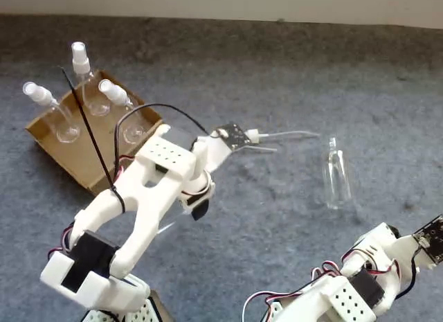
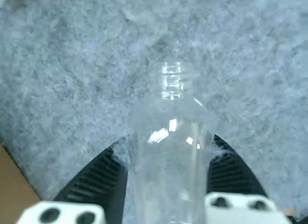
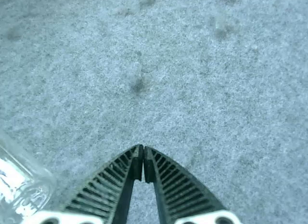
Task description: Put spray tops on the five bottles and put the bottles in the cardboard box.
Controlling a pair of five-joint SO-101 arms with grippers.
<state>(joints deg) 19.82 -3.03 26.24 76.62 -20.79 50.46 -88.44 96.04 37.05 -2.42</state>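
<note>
The clear plastic bottle with no top (image 2: pixel 171 118) sits in my left gripper (image 2: pixel 168 146), whose black fingers (image 2: pixel 103 171) are closed against its two sides just below the shoulder. Its long axis runs straight out along the line of the fingers, with the open threaded neck (image 2: pixel 172 82) pointing away from my wrist, above the grey felt-covered table (image 1: pixel 277 73). I cannot tell whether the bottle rests on the felt or hangs clear of it. The next move turns on that neck, since a top has to come in along the same axis from the far end. A white spray top with a long thin dip tube (image 1: pixel 255 136) lies flat on the table just beside my left wrist, its tube trailing towards the second bare clear bottle (image 1: pixel 337 175), which lies on its side. My right gripper (image 3: pixel 143 159) is closed on nothing, fingertips touching, and that arm sits well apart from the spray top, so I judge it faces the longer reach. On my left arm's other side, the brown cardboard box (image 1: pixel 73 152) holds three capped bottles (image 1: pixel 86 79).
</note>
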